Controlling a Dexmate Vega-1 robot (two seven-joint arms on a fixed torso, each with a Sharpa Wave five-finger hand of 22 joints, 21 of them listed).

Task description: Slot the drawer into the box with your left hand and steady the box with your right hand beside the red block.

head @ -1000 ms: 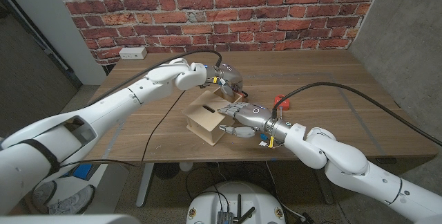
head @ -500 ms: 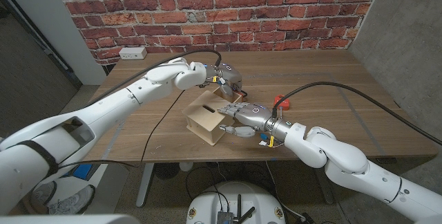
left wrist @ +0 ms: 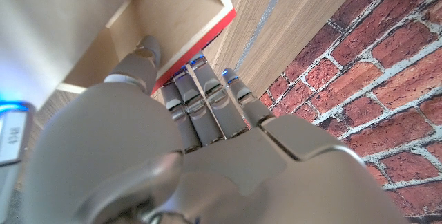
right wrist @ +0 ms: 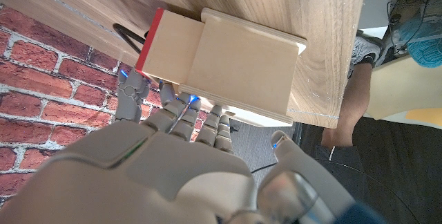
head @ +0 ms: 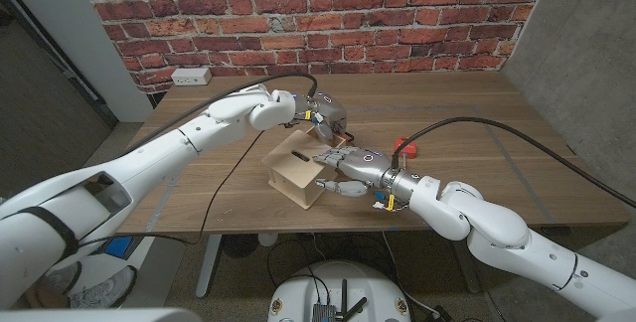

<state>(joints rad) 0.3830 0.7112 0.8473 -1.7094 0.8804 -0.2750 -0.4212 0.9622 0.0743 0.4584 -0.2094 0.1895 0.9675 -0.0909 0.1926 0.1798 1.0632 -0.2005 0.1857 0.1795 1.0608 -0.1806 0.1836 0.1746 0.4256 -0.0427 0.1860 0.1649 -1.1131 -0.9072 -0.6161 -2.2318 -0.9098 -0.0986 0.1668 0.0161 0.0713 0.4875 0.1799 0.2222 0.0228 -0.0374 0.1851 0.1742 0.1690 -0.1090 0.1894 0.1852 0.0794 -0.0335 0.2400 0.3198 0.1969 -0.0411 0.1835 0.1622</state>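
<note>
A pale wooden box (head: 293, 173) stands near the table's front middle. The drawer (right wrist: 173, 37) juts from its far end, showing its red front (right wrist: 147, 41). My left hand (head: 328, 115) is at that far end and pinches the drawer (left wrist: 179, 16), thumb inside it and fingers (left wrist: 207, 99) on the red front (left wrist: 207, 41). My right hand (head: 353, 166) is at the box's right side, its fingertips (right wrist: 173, 106) touching the box wall (right wrist: 242, 65) and its thumb apart. The red block (head: 404, 146) lies just right of that hand.
A black cable (head: 238, 158) runs from the left arm over the table to its front edge. A white power outlet (head: 189, 77) sits at the back left by the brick wall. Bare table (head: 497, 133) stretches to the right of the red block.
My left hand has shifted slightly toward the box with the drawer. The right hand and the box have stayed in place.
</note>
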